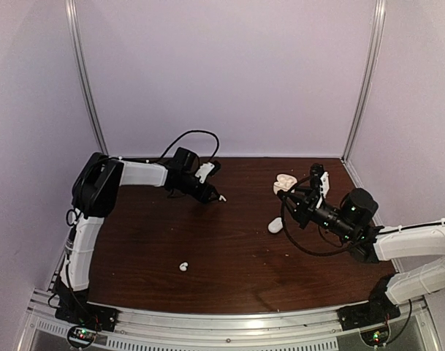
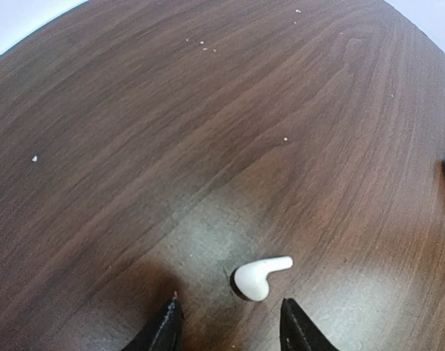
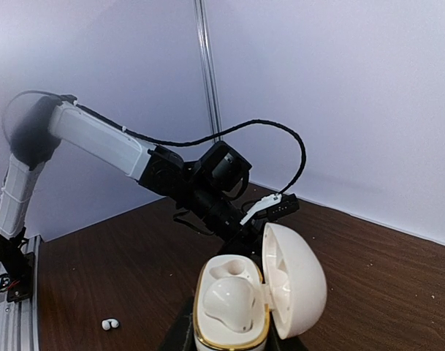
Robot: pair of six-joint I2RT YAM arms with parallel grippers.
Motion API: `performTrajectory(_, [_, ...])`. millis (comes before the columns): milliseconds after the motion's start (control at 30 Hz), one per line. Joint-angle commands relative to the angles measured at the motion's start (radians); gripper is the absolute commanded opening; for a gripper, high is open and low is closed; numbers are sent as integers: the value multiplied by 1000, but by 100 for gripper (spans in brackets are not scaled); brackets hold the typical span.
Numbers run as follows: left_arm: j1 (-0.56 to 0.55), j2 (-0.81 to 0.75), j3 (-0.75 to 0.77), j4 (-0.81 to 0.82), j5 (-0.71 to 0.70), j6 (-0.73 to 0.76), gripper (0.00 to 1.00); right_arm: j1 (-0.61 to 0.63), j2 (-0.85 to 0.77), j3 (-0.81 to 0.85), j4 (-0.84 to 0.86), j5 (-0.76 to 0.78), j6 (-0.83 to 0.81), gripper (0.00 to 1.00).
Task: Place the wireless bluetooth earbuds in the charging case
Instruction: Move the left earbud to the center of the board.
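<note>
Just ahead of the left gripper [image 2: 229, 322], one earbud [image 2: 260, 276]

White arm links [image 1: 82, 252], black joints [image 1: 98, 183] (looping cables [image 1: 189, 135])

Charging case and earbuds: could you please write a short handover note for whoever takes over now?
Left gripper: open, fingers straddling an earbud lying on the table, not gripped.
Right gripper: shut on the open charging case.
Done: apparently one seated earbud in the case.
Left: insert the straddled earbud and a loose earbud near the front edge; a second case lies unopened.
</note>
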Motion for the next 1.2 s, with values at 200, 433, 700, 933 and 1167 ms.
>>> performTrajectory(200, [-3, 71, 78, -79, 20, 174, 46, -14, 4, -11, 44, -21, 13, 0])
performTrajectory(433, [-15, 116, 132, -115, 9, 245, 45, -17, 7, -8, 47, -24, 15, 0])
performTrajectory(700, [-35, 154, 178, -156, -2, 302, 41, -21, 9, -5, 44, -26, 16, 0])
performTrajectory(933, [-45, 178, 214, -194, -10, 319, 40, -22, 19, 1, 52, -34, 19, 0])
performTrajectory(1167, [-63, 153, 166, -205, -79, 358, 27, -23, 5, -3, 42, -30, 17, 0])
